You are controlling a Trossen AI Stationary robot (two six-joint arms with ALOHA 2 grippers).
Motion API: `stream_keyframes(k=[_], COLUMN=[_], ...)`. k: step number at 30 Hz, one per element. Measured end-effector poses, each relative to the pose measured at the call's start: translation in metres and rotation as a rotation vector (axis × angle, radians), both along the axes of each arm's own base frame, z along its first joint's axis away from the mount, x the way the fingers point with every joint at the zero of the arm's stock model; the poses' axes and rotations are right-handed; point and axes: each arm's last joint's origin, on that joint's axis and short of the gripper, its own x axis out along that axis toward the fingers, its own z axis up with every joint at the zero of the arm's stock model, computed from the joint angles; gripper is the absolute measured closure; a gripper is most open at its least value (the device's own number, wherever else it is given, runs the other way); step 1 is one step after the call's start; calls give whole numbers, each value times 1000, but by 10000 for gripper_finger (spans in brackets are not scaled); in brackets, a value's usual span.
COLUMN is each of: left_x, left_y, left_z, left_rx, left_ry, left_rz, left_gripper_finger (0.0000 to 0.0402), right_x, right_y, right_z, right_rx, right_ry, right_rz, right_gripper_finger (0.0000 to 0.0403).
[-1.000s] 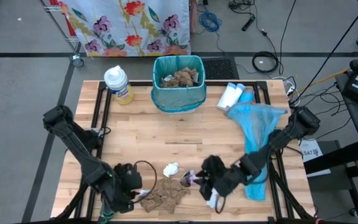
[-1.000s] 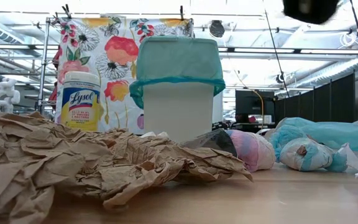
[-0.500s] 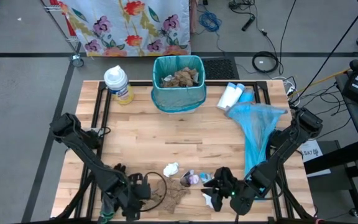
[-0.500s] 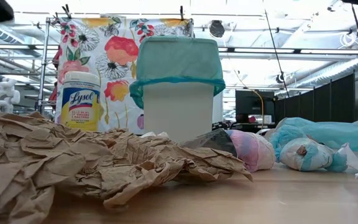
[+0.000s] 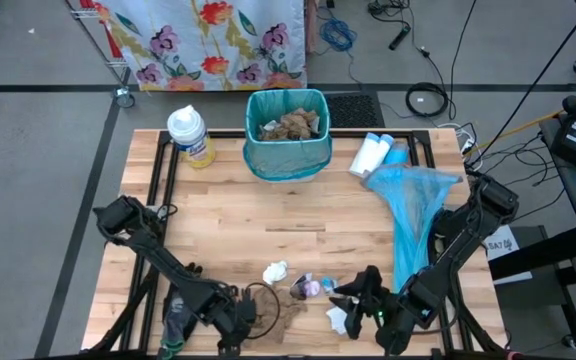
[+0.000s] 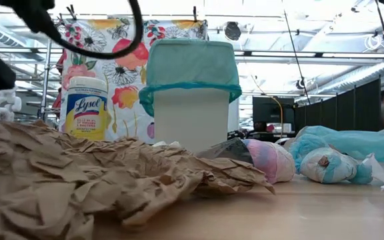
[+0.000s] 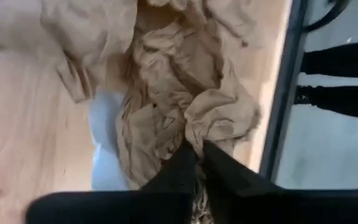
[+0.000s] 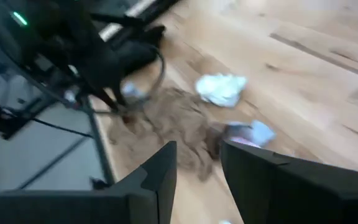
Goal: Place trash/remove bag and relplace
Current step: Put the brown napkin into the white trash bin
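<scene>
A crumpled brown paper towel lies near the table's front edge. My left gripper stands over its left part, shut on it. A white tissue scrap and a shiny purple wrapper ball lie just beyond it. To the right of these my right gripper hovers open with nothing between its fingers. The bin, lined with a teal bag and holding brown paper, stands at the far edge. My left gripper pinches a raised fold of the brown paper towel between its two fingertips. The fingers come slanting down from above. The rest of the towel lies bunched on the table.
A Lysol canister stands left of the bin and white bottles lie to its right. A blue bag stretches down the table's right side. A small white scrap lies by my right gripper. Bare wood shows mid-table.
My left gripper has dropped and moved right along the near edge onto the brown paper towel, which has bunched and flattened under it. My right gripper has swung toward the near edge and a little to the right, still open.
</scene>
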Motion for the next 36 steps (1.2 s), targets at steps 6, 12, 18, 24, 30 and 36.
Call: stream_keyframes(k=[6,12,18,24,30,36], left_x=[11,21,31,38,42,42], left_y=[6,31,61,102,152,203], left_z=[26,61,97,127,165,214], left_rx=[-28,-6,33,72,148,232], left_ry=[-40,-120,-236,-304,-340,-427], left_rz=[58,130,209,283,364,380], left_gripper_finger=[397,399,400,401,401,401], right_x=[-7,-17,-25,-29,-37,-47], right_y=[-3,-22,-51,-98,-130,-149], right_z=[-11,-32,-46,-55,-67,-74], right_rx=[-80,-58,32,133,192,239], right_ry=[80,80,-14,-115,-96,-78], right_rz=[-3,70,269,468,485,521], right_gripper_finger=[287,287,287,295,315,333])
